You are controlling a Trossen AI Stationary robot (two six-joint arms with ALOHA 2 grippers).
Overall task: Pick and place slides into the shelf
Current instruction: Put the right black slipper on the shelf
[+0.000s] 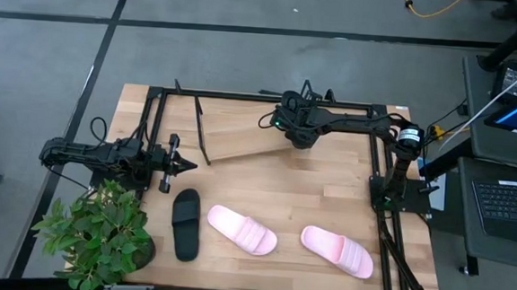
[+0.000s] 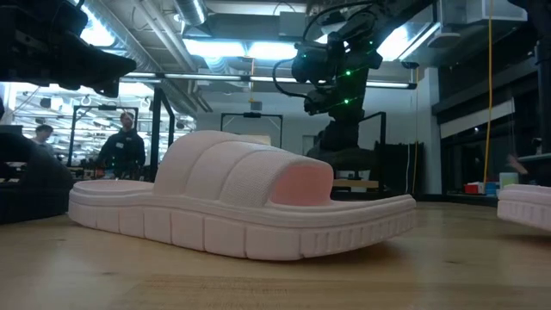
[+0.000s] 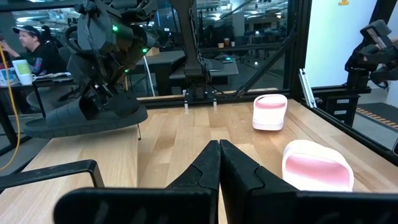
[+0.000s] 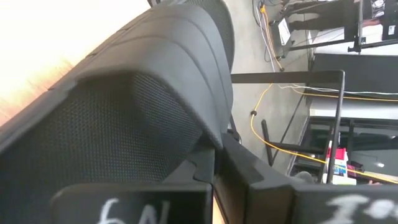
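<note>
My right gripper (image 1: 294, 129) reaches over the slanted light-wood shelf (image 1: 241, 137) and is shut on one black slide (image 3: 81, 117), whose ribbed strap fills the right wrist view (image 4: 155, 74). The second black slide (image 1: 185, 223) and two pink slides (image 1: 242, 230) (image 1: 336, 250) lie sole-down on the table near its front edge. A pink slide (image 2: 241, 202) fills the low view. My left gripper (image 3: 219, 152) is shut and empty, level at the table's left side (image 1: 183, 165), pointing right. My right gripper pinches the black slide's strap at its edge (image 4: 208, 140) between the two fingers, coming from above, as the left wrist view shows. The slide sits roughly level below the gripper, over the shelf board. Whether its sole touches the board I cannot tell.
A large black metal frame (image 1: 157, 112) rings the table. A potted plant (image 1: 100, 234) stands at the near left corner. Bare wood lies between the shelf and the row of slides. People (image 2: 125, 142) sit in the room beyond.
</note>
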